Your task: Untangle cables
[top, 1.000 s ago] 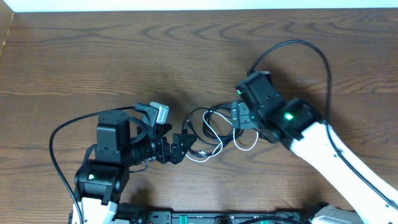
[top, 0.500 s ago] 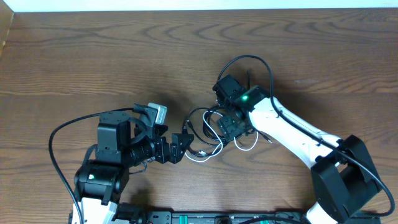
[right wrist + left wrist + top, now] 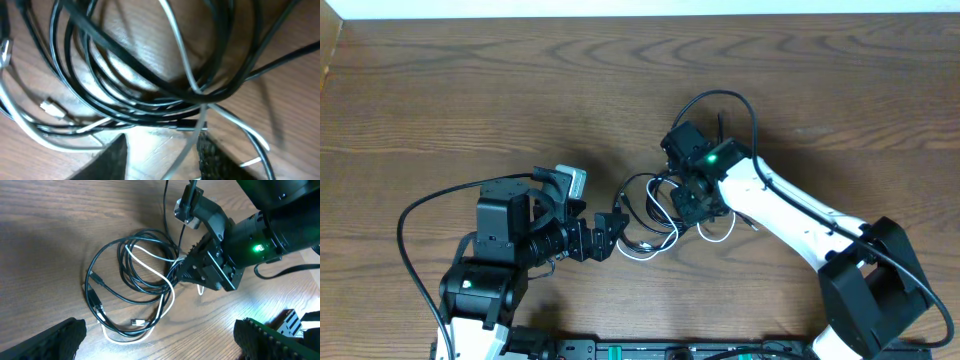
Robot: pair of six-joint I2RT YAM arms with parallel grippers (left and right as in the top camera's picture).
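- Two cables, a black cable and a white cable, lie looped through one another on the wooden tabletop, between the two arms.
- Right pincer sits low over the right side of the tangle with its fingers apart. A white strand runs through the gap, black loops lie just ahead of the tips, and nothing is clamped.
- Left pincer hangs near the tangle's other side, spread wide and holding nothing.
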